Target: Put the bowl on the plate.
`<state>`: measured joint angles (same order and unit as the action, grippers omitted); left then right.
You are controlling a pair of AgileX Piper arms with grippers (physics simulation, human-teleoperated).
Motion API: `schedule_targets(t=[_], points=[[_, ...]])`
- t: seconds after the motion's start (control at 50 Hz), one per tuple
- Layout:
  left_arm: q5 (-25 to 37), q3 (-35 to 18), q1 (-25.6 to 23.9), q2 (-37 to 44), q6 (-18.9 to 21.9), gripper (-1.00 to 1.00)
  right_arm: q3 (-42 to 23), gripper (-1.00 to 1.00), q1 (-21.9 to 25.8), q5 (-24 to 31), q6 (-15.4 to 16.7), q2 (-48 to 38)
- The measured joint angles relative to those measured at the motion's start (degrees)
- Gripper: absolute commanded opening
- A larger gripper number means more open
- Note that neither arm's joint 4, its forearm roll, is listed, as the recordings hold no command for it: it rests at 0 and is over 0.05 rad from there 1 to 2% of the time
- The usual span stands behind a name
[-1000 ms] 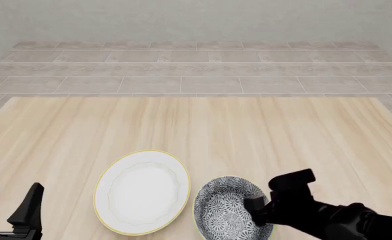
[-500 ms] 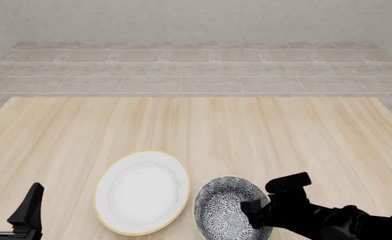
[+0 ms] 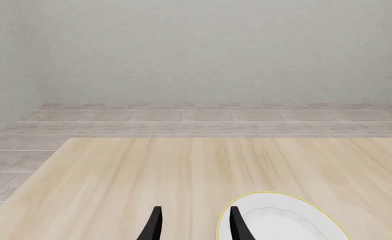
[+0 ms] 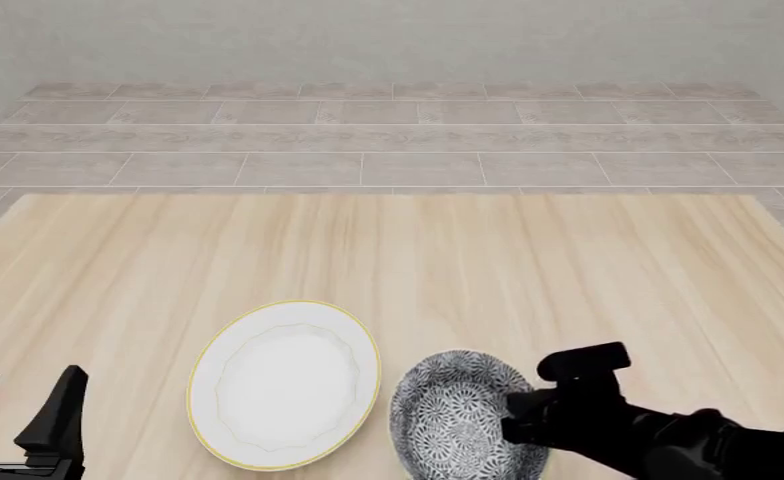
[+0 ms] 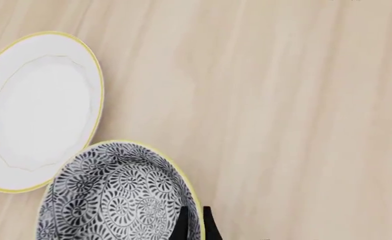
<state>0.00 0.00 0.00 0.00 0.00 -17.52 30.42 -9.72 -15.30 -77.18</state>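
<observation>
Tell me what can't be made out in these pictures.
- Bowl: near side cut off by the frame edge in the front and right wrist views.
- Right gripper: only its tips show in the wrist view; the arm covers it in front.
- Plate: cut off in the left wrist view.

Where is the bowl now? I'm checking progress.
In the front view the bowl sits near the table's near edge, just right of the plate, its right rim in the right gripper.

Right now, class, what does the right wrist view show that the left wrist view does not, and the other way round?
Only the right wrist view shows the right gripper closed on the bowl rim, one finger inside and one outside. Only the left wrist view shows the left gripper open over bare table, plus the tiled floor and wall beyond. Both show the plate and wooden tabletop.
</observation>
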Motion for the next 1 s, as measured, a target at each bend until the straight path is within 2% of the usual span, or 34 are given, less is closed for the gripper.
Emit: schedule_targets(t=[0.18, 0.5, 0.74, 1.0], points=[[0.00, 0.00, 0.00, 0.00, 0.00, 1.00, -0.27, -1.00, -1.29, 1.89, 0.10, 2.58], [0.00, 0.00, 0.00, 0.00, 0.00, 1.00, -4.04, -1.00, -2.69, 9.27, 2.78, 9.88], [0.00, 0.00, 0.00, 0.00, 0.00, 1.00, -8.33, -1.00, -2.80, 14.05, 4.79, 14.31], [0.00, 0.00, 0.00, 0.00, 0.00, 1.00, -14.52, -1.00, -2.19, 17.59, 5.08, 16.21]])
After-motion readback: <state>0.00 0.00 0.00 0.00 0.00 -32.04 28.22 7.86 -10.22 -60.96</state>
